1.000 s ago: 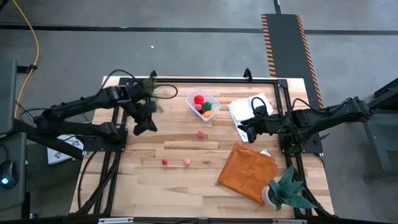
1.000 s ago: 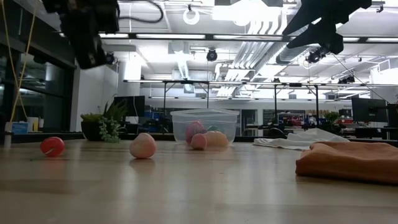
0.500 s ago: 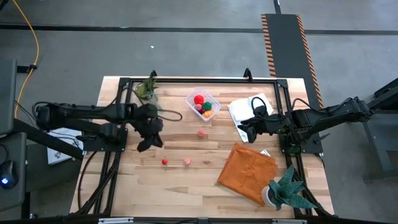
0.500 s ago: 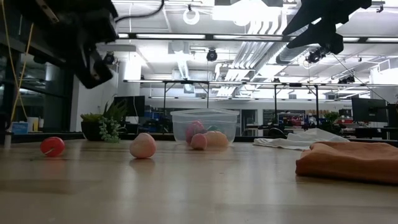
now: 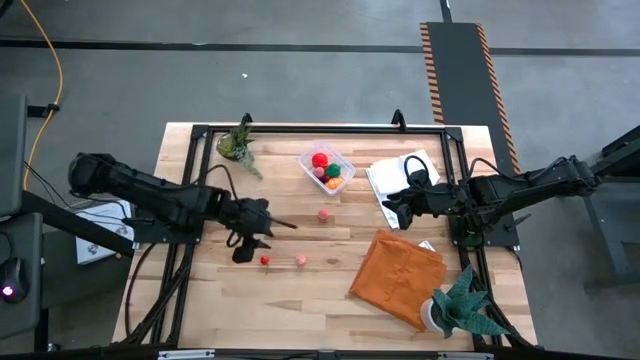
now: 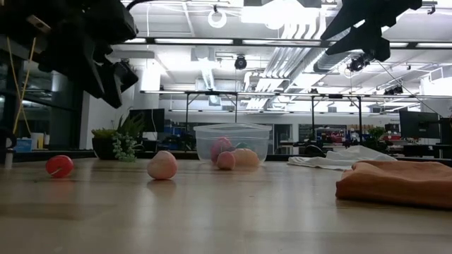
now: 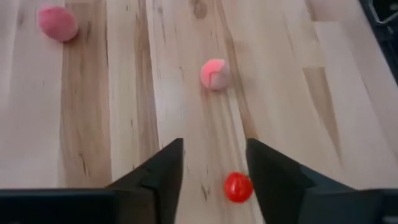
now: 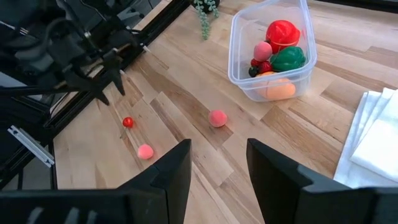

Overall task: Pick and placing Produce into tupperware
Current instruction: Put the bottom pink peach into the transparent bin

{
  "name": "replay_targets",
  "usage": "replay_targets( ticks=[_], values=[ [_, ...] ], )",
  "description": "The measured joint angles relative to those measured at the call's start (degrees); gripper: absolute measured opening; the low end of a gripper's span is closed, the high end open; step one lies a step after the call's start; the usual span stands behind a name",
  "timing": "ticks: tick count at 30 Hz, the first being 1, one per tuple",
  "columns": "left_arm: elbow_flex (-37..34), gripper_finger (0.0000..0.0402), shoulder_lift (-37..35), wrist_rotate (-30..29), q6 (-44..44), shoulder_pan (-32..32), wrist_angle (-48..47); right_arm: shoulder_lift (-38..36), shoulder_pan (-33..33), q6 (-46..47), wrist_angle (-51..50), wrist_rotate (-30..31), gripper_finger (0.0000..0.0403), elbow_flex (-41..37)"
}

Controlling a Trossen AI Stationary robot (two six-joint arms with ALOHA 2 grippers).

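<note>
1. Left gripper (image 7: 213,163) hangs over the table (image 5: 300,290) with fingers parted and nothing between them, just beside the small red piece (image 7: 238,186).
2. A pink piece (image 7: 215,74) lies just beyond that red one, nearer the tupperware (image 5: 327,167).
3. Another pink piece (image 5: 324,213) sits near the tupperware, which holds more produce.
4. Right gripper (image 8: 217,163) waits beside the tupperware, over the white cloth (image 5: 398,178), fingers apart, empty.
</note>
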Motion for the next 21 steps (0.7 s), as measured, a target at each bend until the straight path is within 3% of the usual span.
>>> replay_targets(
  ticks=[10, 21],
  values=[
    [0.02, 0.0251, 9.10, -1.82, -7.33, -1.81, 10.28, 0.02, 0.00, 0.02, -0.02, 0.02, 0.0144, 0.00],
    [0.04, 0.0266, 14.95, -1.63, -6.22, -1.85, 15.65, 0.02, 0.00, 0.07, 0.00, 0.04, 0.0144, 0.00]
  ],
)
